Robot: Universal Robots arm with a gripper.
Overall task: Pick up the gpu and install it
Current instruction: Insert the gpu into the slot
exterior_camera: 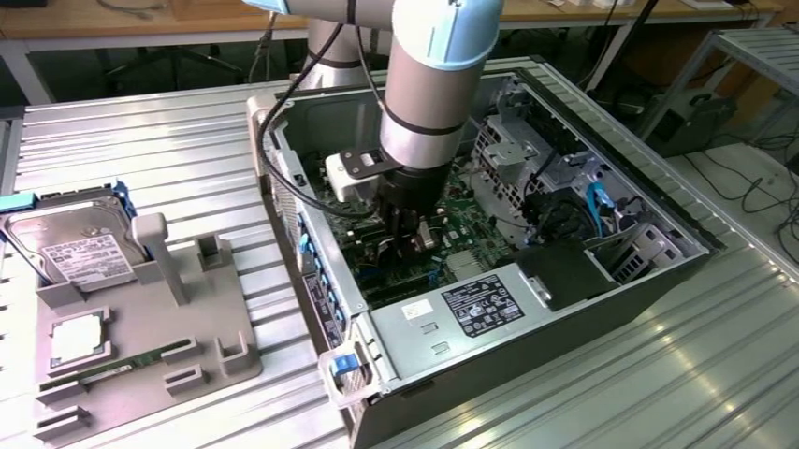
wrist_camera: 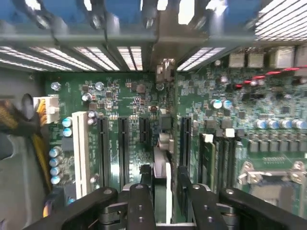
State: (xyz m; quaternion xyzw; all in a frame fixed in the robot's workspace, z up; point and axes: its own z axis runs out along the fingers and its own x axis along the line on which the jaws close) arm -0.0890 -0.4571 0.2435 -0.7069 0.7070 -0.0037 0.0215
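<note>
**One gpu, edge-on in the motherboard**

One gpu (wrist_camera: 161, 165) stands upright among the motherboard's (wrist_camera: 129, 96) expansion slots inside the open computer case (exterior_camera: 649, 271), showing as a thin dark card with a pale edge. Gripper (wrist_camera: 165, 191) straddles it, fingers (wrist_camera: 140, 201) slightly spread beside the card; contact unclear.

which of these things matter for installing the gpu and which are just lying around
In the job: gpu, edge-on at the motherboard slots; gripper at it; open computer case.
Lying about: hard drive, RAM stick, grey holder tray beside the case.
</note>
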